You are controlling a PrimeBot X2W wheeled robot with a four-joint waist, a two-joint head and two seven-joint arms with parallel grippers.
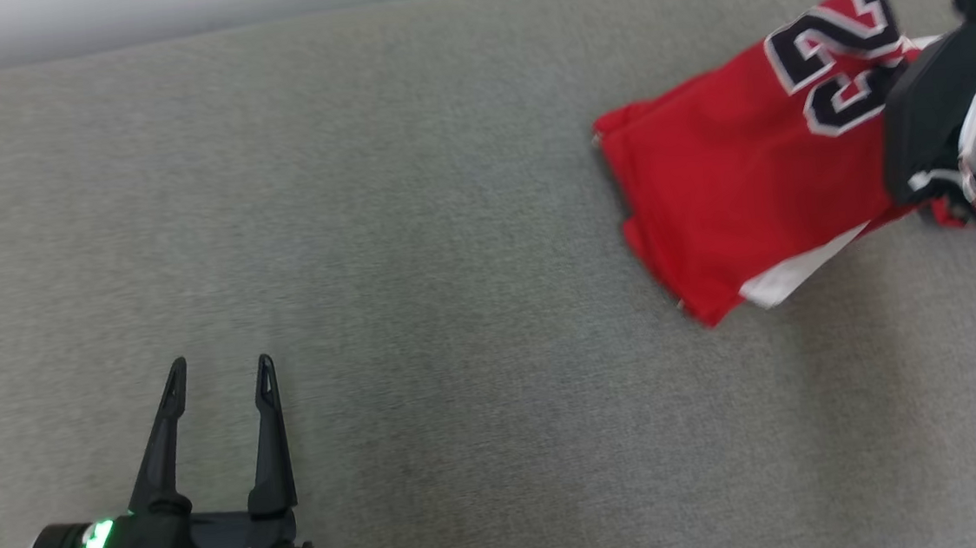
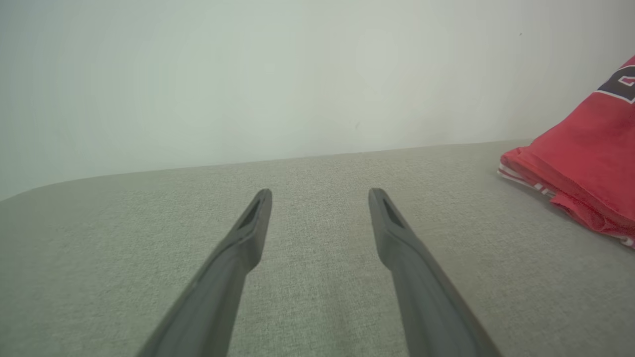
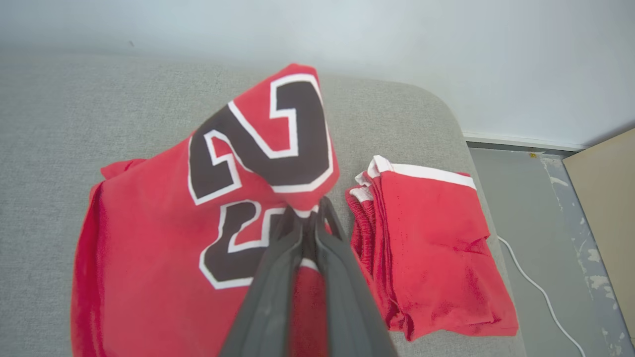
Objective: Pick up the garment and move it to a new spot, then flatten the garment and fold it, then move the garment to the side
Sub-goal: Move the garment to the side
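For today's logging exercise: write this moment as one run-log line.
stage: pickup | right gripper: shut on red jersey | left gripper: open, empty, over grey cushion

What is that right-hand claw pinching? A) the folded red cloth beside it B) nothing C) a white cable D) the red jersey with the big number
D: the right gripper is shut on the red jersey, a fold bunched at its tips.

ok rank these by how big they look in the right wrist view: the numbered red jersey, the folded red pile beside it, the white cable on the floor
1. numbered red jersey, largest, though it's also nearest the camera
2. folded red pile
3. white cable, a thin line running off frame
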